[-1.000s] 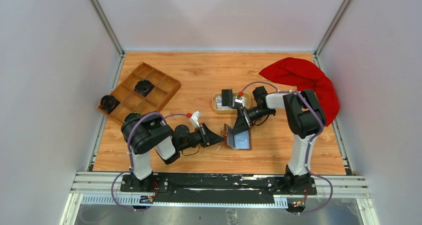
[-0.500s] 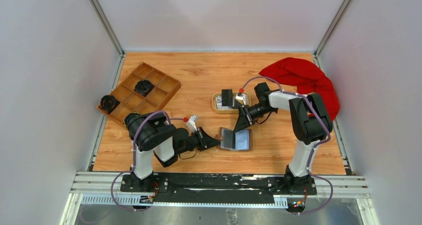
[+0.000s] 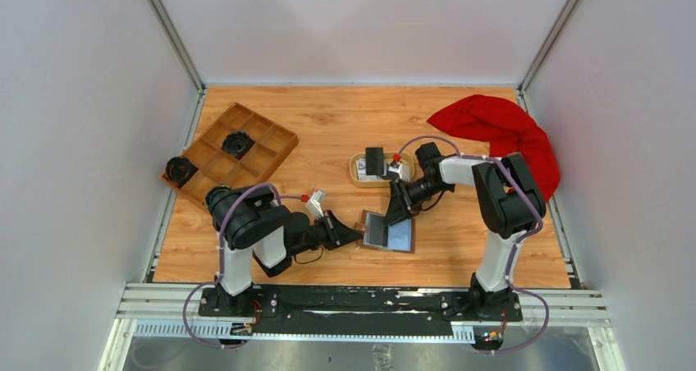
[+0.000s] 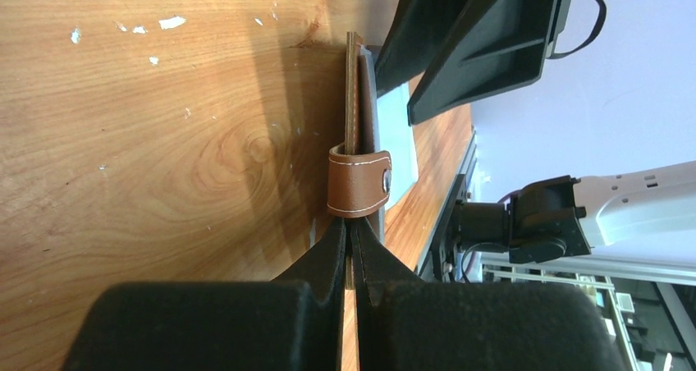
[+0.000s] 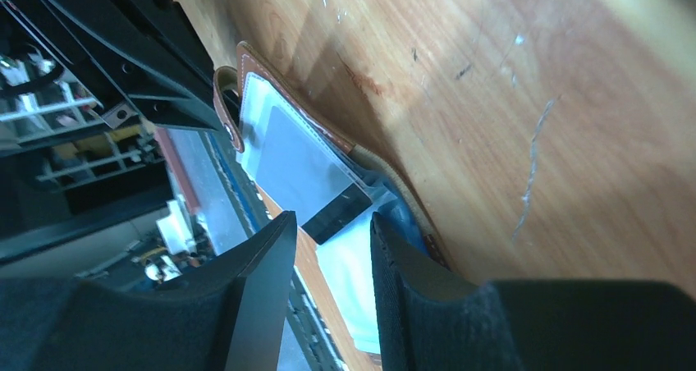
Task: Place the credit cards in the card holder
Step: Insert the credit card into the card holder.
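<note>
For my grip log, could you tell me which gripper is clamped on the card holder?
The left gripper, shut on the card holder at its brown cover; the right gripper stands open over the pockets.

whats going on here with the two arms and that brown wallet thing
The left gripper is shut on one edge of the brown card holder, holding it open. The right gripper hangs just over the holder's grey pockets with its jaws apart; whether a card sits between them is not clear. A black card and a whitish card lie in the oval dish behind the holder, not yet put away.
</note>
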Motion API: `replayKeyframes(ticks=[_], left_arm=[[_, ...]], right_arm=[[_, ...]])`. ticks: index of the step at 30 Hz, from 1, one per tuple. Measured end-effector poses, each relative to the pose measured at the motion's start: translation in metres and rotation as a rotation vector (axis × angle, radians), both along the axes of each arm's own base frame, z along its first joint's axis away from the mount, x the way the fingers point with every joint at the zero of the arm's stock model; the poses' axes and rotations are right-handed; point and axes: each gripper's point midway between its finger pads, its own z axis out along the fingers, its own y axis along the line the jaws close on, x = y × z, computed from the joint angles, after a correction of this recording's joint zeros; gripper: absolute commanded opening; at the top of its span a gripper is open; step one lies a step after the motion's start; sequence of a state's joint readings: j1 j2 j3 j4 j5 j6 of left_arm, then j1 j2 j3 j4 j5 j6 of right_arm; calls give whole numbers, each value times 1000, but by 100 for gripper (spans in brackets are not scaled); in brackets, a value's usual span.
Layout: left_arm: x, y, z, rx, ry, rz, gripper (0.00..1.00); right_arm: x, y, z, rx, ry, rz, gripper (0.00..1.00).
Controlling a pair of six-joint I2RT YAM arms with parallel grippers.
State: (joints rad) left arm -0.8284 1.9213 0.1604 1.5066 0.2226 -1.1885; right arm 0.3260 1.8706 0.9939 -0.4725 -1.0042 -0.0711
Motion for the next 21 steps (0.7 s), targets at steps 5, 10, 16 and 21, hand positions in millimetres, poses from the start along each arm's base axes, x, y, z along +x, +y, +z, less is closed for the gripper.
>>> replayKeyframes(ticks=[5,10,16,21], left_arm=[[-1,-1,0,0,-4,1,0],[-3,-3,0,1,-7,0,0],[-6,-8,3,-5,-13,-14,0],[-4,-9,3,-9,-8,3,0]], right_arm=[[-9,3,0,9,90,-59,41],[-8,10,5,50,149,-102,39],[-2,19,14,117,189,-130,36],[0,19,13,109,171,-125,39]])
